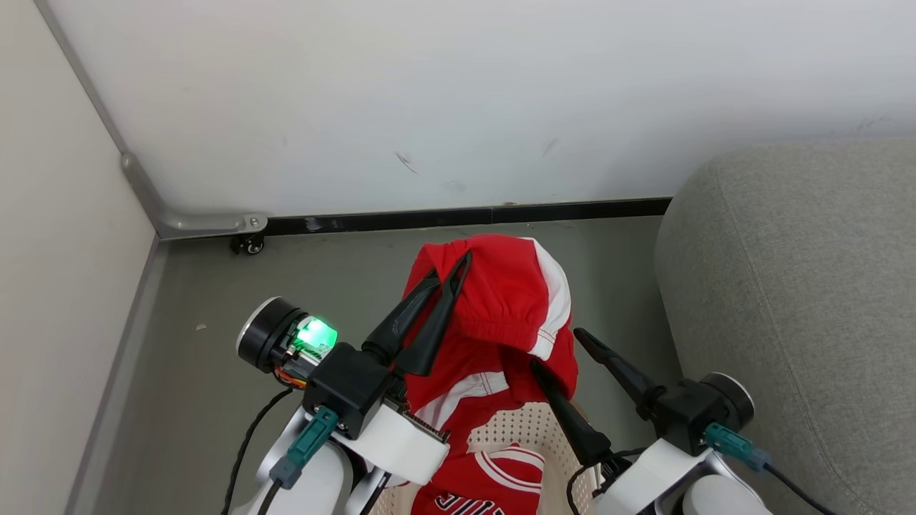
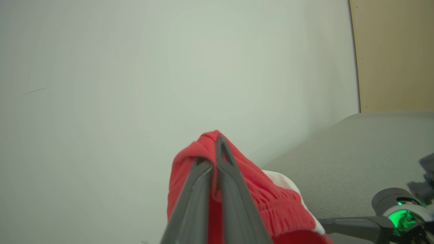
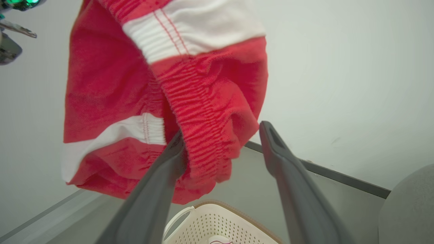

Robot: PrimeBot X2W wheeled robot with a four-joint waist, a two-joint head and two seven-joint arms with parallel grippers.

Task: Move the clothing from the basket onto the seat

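Observation:
The red shorts (image 1: pixel 501 300) with white side stripes hang in the air above the basket (image 1: pixel 519 429), with my left gripper (image 1: pixel 451 268) shut on their top fold. The left wrist view has the same grip (image 2: pixel 212 152) on the shorts (image 2: pixel 271 203). My right gripper (image 1: pixel 557 349) is open just right of the hanging cloth. In the right wrist view the waistband of the shorts (image 3: pixel 112 95) droops between its spread fingers (image 3: pixel 222 130). A red jersey (image 1: pixel 486 486) lies in the basket (image 3: pixel 217 220). The grey seat (image 1: pixel 787 286) stands to the right.
A white wall (image 1: pixel 458 107) with a black baseboard (image 1: pixel 465 214) rises close ahead. A metal bracket and a small caster (image 1: pixel 250 244) sit in the left corner. Grey floor (image 1: pixel 215 343) lies around the basket. The seat's rounded corner (image 3: pixel 410 206) is near my right arm.

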